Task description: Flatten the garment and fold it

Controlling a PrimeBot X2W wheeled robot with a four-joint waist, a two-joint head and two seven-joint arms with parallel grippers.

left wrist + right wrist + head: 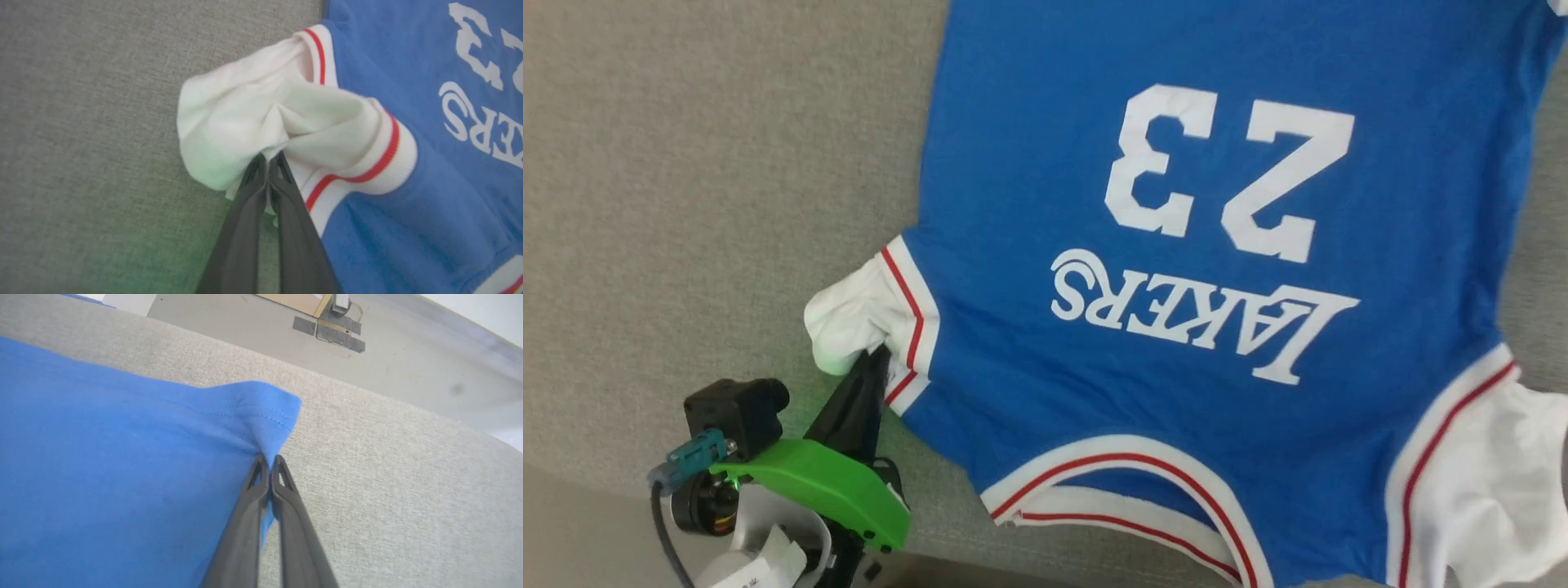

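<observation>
Blue jersey cloth covers much of the grey fabric surface point(686, 163). The garment point(1176, 327) lies print-side up with the number and lettering mostly smooth and the neckline nearest the robot.

The left gripper point(269, 159) has its two dark fingers pressed together on the white sleeve point(229, 122). The sleeve bunches into soft folds just beyond the tips and to their left, and its red-striped trim runs off to their right. The right gripper point(269, 459) is also closed, pinching a blue hem corner point(273, 412) that peaks up right at its tips. The shirt body stretches away to the left of those fingers, with bare grey surface to their right.

From where I stand this looks like the flattening step, with both grips set and no fold begun. The next move probably calls for drawing the two pinched points gently apart and low over the surface. That should open out the crumpled sleeve and lay the hem straight. Both pinches hold little cloth, so a sharp tug could pull the fabric free.
</observation>
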